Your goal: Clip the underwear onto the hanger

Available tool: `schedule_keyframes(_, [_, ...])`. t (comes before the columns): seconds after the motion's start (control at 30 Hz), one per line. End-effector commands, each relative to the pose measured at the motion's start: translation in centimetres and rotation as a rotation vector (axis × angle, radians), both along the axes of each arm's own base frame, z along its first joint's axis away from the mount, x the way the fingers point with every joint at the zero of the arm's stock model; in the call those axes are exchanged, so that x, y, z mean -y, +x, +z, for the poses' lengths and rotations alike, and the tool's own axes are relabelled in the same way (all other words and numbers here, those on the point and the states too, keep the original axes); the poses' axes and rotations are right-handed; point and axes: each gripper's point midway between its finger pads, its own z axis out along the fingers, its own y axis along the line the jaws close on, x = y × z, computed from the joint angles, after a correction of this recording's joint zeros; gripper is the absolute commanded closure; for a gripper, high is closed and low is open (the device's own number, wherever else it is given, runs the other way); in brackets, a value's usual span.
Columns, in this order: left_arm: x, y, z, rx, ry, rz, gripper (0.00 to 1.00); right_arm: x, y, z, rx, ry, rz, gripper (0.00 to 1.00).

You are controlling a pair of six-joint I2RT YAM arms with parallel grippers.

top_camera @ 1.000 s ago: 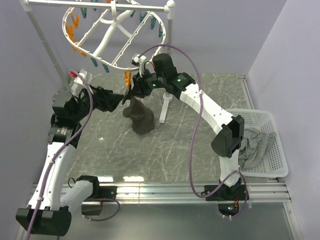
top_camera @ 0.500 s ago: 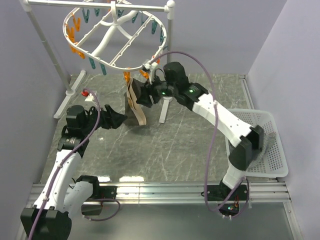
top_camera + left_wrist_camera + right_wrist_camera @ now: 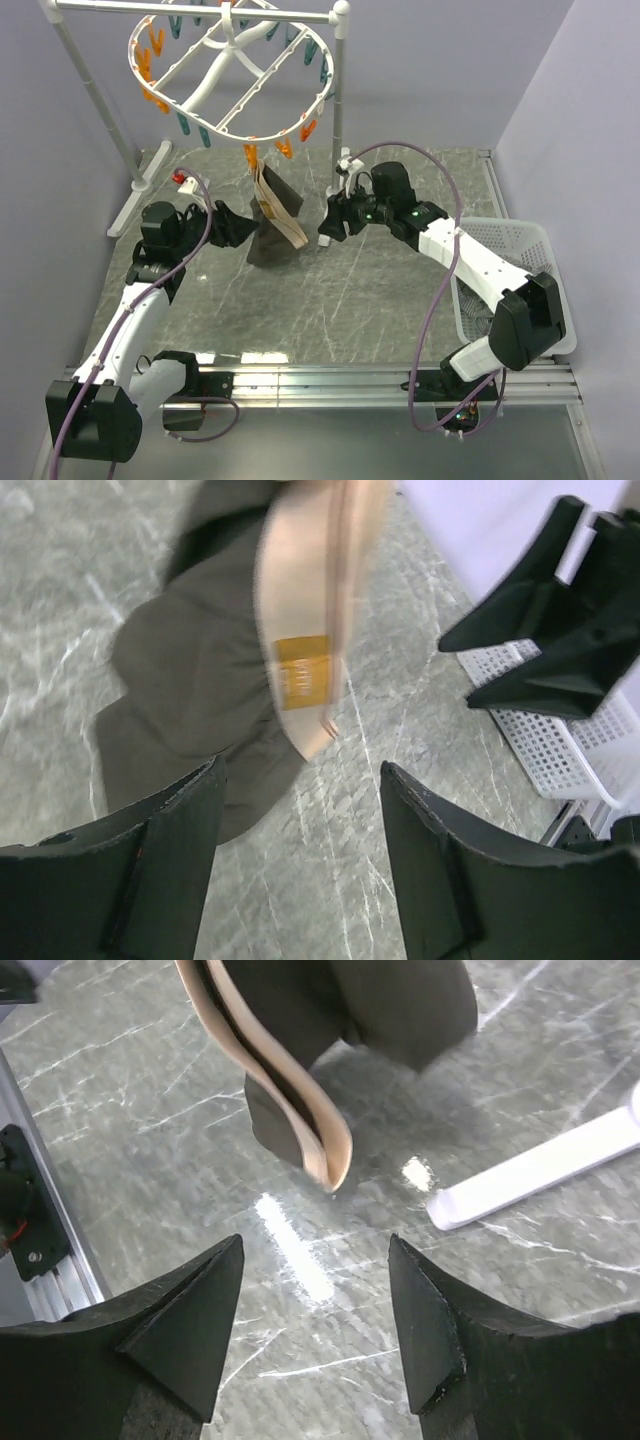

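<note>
The underwear point(image 3: 272, 228), dark olive-brown with a tan waistband, hangs from an orange clothespin point(image 3: 250, 156) on the near rim of the white oval hanger point(image 3: 232, 70). Its lower edge hangs above the table. It also shows in the left wrist view point(image 3: 215, 670) with a small label on the band, and in the right wrist view point(image 3: 300, 1070). My left gripper point(image 3: 240, 226) is open and empty just left of the cloth. My right gripper point(image 3: 328, 226) is open and empty to its right. Neither touches the cloth.
The hanger hangs from a white pole rail stand point(image 3: 338, 90) whose foot point(image 3: 540, 1165) lies on the marble table. A white basket point(image 3: 515, 290) stands at the right edge. Purple walls enclose the back and sides.
Both grippers have let go of the underwear and drawn back, the left one downward and the right one to the right and down. The underwear now hangs from the clip alone.
</note>
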Motion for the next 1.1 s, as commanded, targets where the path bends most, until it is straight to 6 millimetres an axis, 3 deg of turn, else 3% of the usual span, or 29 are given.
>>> schedule_keyframes(0.0, [1.0, -0.6, 2.7, 0.157, 0.010, -0.091, 0.33, 0.4, 1.6, 4.6, 0.136, 0.096, -0.014, 0.34])
schedule_keyframes(0.17, [1.1, -0.7, 3.3, 0.160, -0.005, -0.090, 0.37, 0.5, 3.4, 5.1, 0.128, 0.133, -0.028, 0.37])
schedule_keyframes(0.33, [0.9, -0.1, 3.5, 0.134, -0.027, -0.057, 0.41, 0.1, 4.0, 3.9, 0.107, 0.134, -0.012, 0.37])
schedule_keyframes(0.53, [1.5, -1.0, 3.9, 0.161, 0.000, -0.116, 0.44, 0.7, 5.4, 2.7, 0.076, 0.127, -0.037, 0.36])
schedule_keyframes(0.67, [1.5, -1.7, 3.9, 0.169, 0.020, -0.129, 0.44, 1.2, 6.9, 3.6, 0.092, 0.146, -0.071, 0.37])
schedule_keyframes(0.83, [2.4, -3.0, 6.4, 0.256, 0.035, -0.173, 0.44, 2.1, 8.7, 7.7, 0.174, 0.218, -0.105, 0.38])
schedule_keyframes(0.93, [4.1, -3.7, 8.0, 0.316, 0.048, -0.209, 0.43, 2.1, 9.2, 10.7, 0.244, 0.272, -0.109, 0.39])
schedule_keyframes(1.07, [5.0, -2.7, 11.6, 0.407, 0.044, -0.154, 0.39, 1.9, 10.2, 15.0, 0.334, 0.322, -0.120, 0.39])
